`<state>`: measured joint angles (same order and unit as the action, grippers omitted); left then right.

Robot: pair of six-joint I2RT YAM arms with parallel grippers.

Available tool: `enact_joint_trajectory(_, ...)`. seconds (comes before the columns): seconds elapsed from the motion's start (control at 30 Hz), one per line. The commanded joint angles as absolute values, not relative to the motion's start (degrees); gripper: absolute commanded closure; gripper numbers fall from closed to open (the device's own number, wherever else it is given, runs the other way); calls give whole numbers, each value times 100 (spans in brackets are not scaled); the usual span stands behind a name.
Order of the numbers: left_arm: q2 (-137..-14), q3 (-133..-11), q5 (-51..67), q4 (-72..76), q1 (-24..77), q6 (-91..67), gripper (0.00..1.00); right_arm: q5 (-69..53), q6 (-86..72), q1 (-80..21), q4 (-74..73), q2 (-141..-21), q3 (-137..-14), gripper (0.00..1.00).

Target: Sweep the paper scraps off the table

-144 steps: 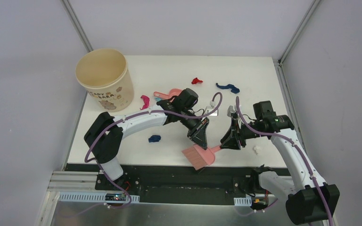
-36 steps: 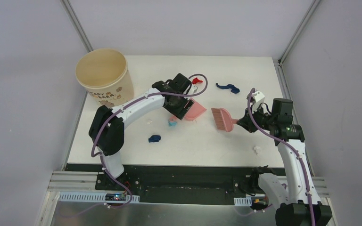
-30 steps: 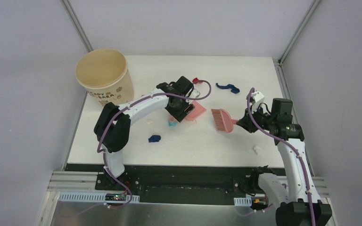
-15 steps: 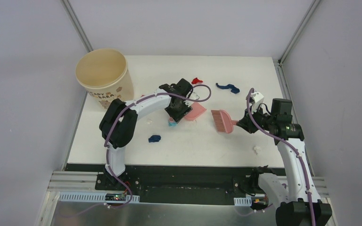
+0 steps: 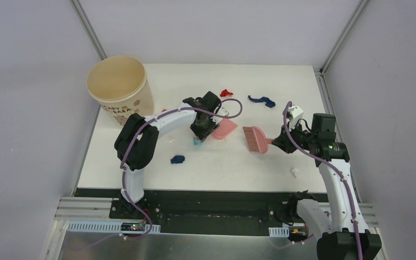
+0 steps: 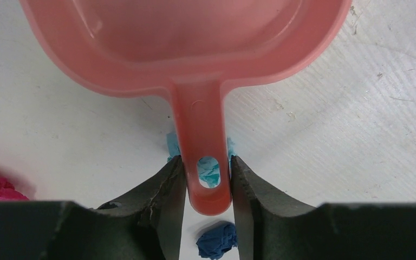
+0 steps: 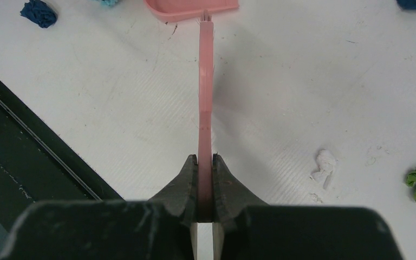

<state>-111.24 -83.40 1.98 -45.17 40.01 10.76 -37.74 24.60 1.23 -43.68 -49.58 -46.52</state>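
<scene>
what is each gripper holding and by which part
Left gripper: the pink dustpan, by the end of its handle. Right gripper: the pink hand brush, by its handle.

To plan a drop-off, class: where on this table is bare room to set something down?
Free: the front strip between the dark blue scrap and the white scrap; also the far edge right of the bucket. Crowded: the middle, around the dustpan, brush and red scrap.

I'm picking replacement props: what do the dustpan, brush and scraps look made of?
Dustpan: pink moulded plastic by the look, smooth, softly glossy, with a rounded rim.
Brush: likely the same pink plastic; bristle material too small to tell.
Scraps: crumpled matte paper or tissue, creased all over.
</scene>
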Motion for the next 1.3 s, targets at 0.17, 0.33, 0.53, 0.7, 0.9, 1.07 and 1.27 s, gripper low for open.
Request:
enact_joint_trajectory(0.17,-10724,-8383,343,-4438,3991,931,74,-3735,2554,167,-4211,-4959,-4642,100)
enact_joint_trajectory(0.33,-10138,-8301,237,-4346,4139,725,82,-3371,2335,203,-4087,-5060,-4745,100)
enact_joint_trajectory(0.53,-9298,-7950,34,-4377,4743,807,96,-2575,2681,286,-4992,-5242,-5968,100)
enact_joint_trajectory(0.7,-8964,-7717,-520,-4447,5673,941,100,-1319,3064,552,-6258,-6096,-7270,100)
enact_joint_trajectory(0.9,-9181,-7803,-234,-4634,6220,927,100,-91,2933,1075,-7360,-7043,-8391,100)
enact_joint_trajectory(1.07,-9321,-7639,-42,-4504,6245,1009,100,1229,3057,1286,-7718,-6977,-8422,100)
enact_joint_trajectory(1.27,-9483,-7688,-9,-4513,6248,936,100,2323,3485,1902,-7878,-6490,-7501,100)
